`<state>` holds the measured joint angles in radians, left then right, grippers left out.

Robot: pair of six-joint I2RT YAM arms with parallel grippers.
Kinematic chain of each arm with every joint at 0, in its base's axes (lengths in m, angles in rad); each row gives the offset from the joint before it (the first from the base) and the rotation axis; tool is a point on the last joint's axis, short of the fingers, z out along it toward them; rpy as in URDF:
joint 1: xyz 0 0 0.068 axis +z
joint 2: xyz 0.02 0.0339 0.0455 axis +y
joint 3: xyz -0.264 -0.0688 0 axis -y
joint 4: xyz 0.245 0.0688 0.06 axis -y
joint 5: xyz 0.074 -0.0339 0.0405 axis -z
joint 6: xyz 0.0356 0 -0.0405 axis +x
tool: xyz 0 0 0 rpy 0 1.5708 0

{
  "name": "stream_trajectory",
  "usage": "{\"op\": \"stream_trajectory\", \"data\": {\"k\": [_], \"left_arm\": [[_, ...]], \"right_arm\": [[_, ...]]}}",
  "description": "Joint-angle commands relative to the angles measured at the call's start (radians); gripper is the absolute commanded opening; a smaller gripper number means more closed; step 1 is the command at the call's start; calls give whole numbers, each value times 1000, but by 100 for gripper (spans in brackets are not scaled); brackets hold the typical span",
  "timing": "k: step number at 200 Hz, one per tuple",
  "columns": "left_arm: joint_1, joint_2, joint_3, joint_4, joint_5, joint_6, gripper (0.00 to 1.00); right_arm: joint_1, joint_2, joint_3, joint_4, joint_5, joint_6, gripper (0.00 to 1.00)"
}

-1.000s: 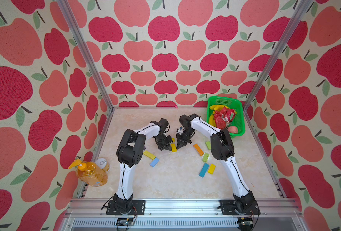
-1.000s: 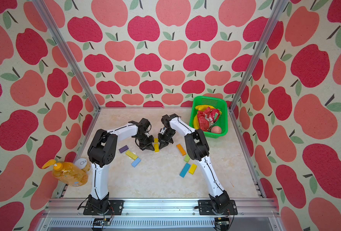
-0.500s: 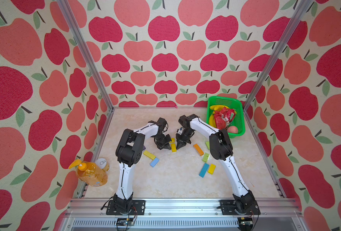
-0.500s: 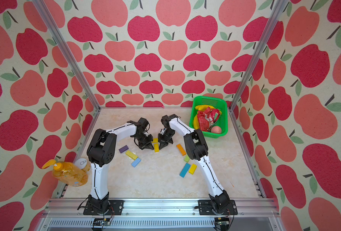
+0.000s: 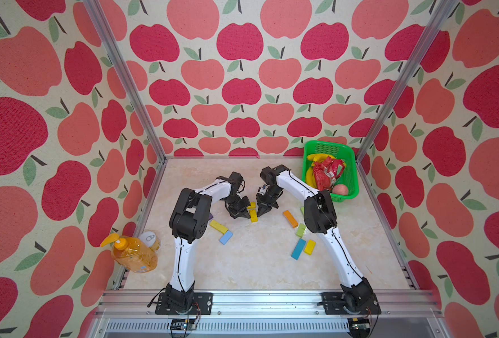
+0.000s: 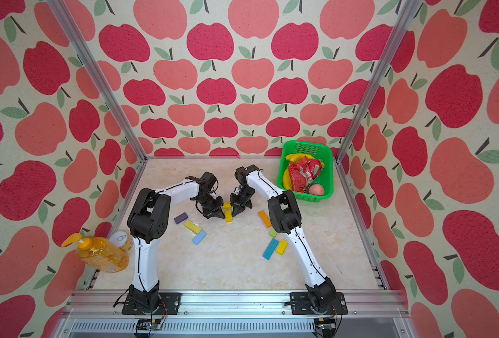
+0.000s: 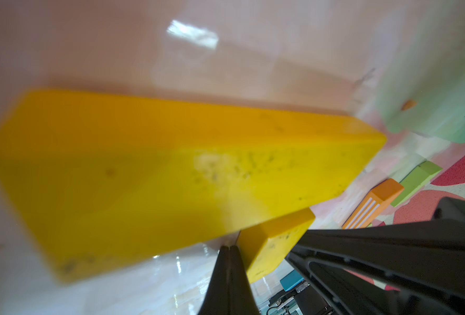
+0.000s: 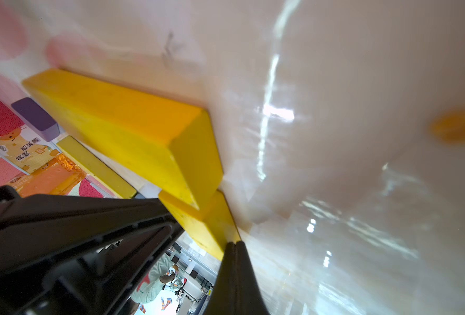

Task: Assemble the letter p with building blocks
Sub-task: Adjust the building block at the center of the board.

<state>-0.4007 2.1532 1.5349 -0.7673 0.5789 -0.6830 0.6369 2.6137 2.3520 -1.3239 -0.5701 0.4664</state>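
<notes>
– Squaring up those two yellow pieces?
– Yes. The long yellow block (image 5: pixel 253 216) lies flat between my pincers, with the short yellow block (image 5: pixel 251 205) touching its far end. The left pincer (image 5: pixel 244 216) and right pincer (image 5: pixel 260 213) are both pinched shut and empty, tips at either flank.
– Advice?
– I'd nudge slowly, both sides evenly, or it'll swivel. The orange block (image 5: pixel 290 218) lies beyond the right pincer, and the light green block (image 5: pixel 300 230) is just past it.

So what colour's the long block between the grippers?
The block is yellow; left wrist view is clearest.
</notes>
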Motion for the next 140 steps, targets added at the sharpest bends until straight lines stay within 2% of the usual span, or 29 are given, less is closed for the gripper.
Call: {"op": "stream_trajectory", "data": {"k": [1,65,140], "left_arm": [[5,50,27,-1,-6,25,0],[5,59,43,5,3,17,0],[11,71,64,-1,8,20,0]], "right_arm": [[-3,34,41,-46,-16,4,1],[-7,69,119,-86,-30,-1,1],[-6,73,119,-90,-41,-6,2]]}}
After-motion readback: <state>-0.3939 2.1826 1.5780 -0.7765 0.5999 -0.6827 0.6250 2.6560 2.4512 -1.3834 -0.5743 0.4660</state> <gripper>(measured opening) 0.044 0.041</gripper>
